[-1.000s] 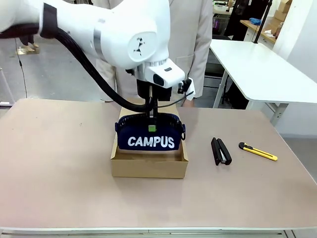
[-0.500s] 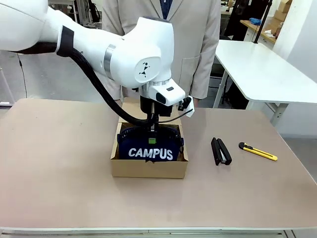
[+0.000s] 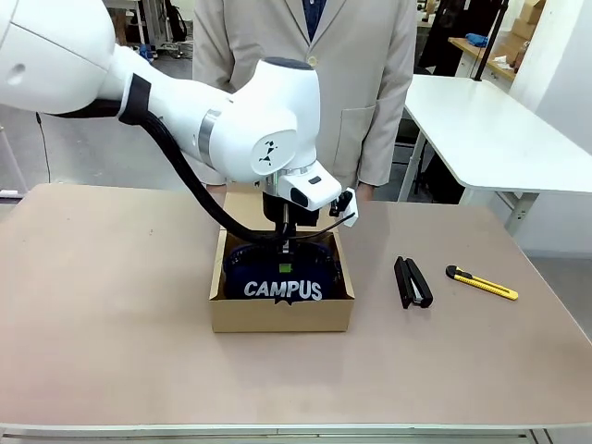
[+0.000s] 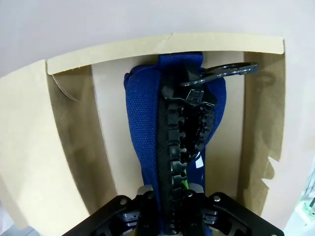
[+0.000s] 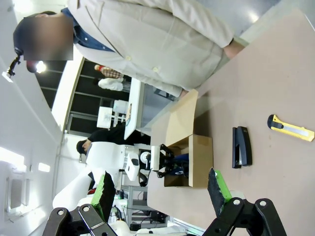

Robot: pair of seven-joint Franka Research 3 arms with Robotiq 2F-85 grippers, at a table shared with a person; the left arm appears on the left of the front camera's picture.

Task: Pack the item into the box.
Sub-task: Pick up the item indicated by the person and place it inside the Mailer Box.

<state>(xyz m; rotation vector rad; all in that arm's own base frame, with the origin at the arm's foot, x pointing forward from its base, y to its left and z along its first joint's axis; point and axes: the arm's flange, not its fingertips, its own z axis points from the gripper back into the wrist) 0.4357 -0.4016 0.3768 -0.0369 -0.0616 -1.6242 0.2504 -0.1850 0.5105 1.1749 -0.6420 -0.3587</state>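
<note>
The item, a navy-blue pouch (image 3: pixel 282 281) with white "CAMPUS" lettering, stands on its long edge inside the box (image 3: pixel 280 316), a shallow brown carton near the table's middle. My left gripper (image 3: pixel 285 242) reaches down from above and is shut on the pouch's top edge. In the left wrist view the pouch (image 4: pixel 145 132) runs away from my left gripper (image 4: pixel 177 192) with its black zipper facing the camera, a metal ring (image 4: pixel 221 73) at its far end, and the box's walls (image 4: pixel 74 162) on both sides. My right gripper (image 5: pixel 160 191) hangs open in the air, holding nothing.
A black stapler (image 3: pixel 413 282) and a yellow utility knife (image 3: pixel 481 283) lie on the table to the right of the box. A person in a beige coat (image 3: pixel 370 92) stands at the far edge behind the box. The box's lid flap (image 3: pixel 242 199) lies open toward the person.
My left gripper has come down with the pouch, which has sunk from above the rim to deep inside the box. The grip stays shut.
</note>
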